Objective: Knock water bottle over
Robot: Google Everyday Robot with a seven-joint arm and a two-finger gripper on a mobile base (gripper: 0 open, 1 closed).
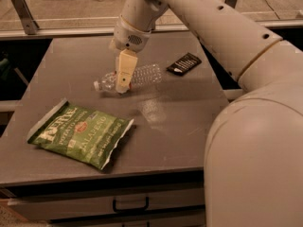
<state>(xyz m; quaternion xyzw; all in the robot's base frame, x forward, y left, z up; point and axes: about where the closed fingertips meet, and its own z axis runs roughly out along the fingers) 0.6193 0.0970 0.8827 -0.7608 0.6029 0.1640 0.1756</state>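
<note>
The water bottle (pixel 144 74) is a clear ribbed plastic bottle lying on its side on the grey table (pixel 189 126). Its white cap (pixel 97 85) points left and its base points right toward the back. My gripper (pixel 122 85) hangs from the cream arm and points down. It stands in front of the bottle's upper part, hides the label area and overlaps the bottle. I cannot tell whether it touches the bottle.
A green jalapeño chip bag (pixel 80 132) lies flat at the front left. A small black packet (pixel 183 63) lies right of the bottle's base. A drawer with a black handle (pixel 130 205) sits under the table's front edge. My large arm covers the right side.
</note>
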